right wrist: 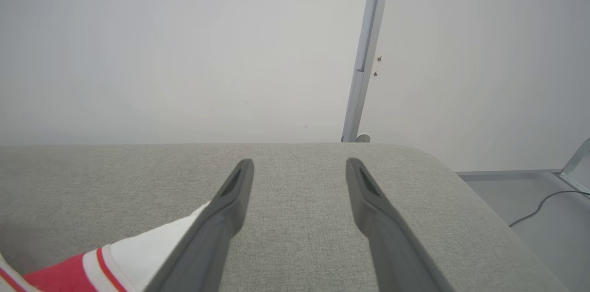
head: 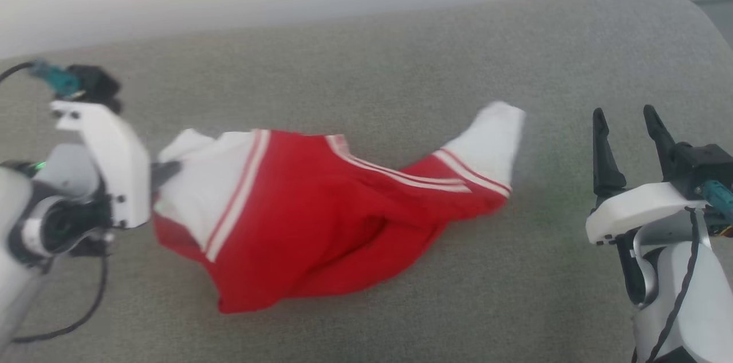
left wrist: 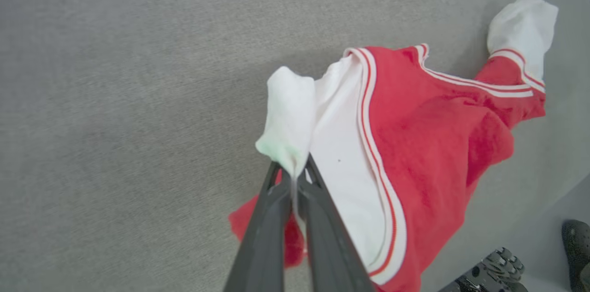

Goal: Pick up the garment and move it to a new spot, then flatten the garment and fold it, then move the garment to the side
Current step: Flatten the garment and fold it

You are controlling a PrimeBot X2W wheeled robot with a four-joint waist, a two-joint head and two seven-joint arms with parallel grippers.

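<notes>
While the left gripper pinches one sleeve, the shirt (soft, light) trails beyond it, perhaps part-lifted; the right gripper, spread empty, could take the other sleeve beside it.

The head camera looks forward and down from above, taking in the whole garment on the cushion. The left wrist camera sits close over the garment's left end, aimed steeply down along the left gripper. The right wrist camera sits low, right of the garment, facing the wall almost level past the right gripper. All three share the garment's right sleeve. The head and right wrist views share the post.
</notes>
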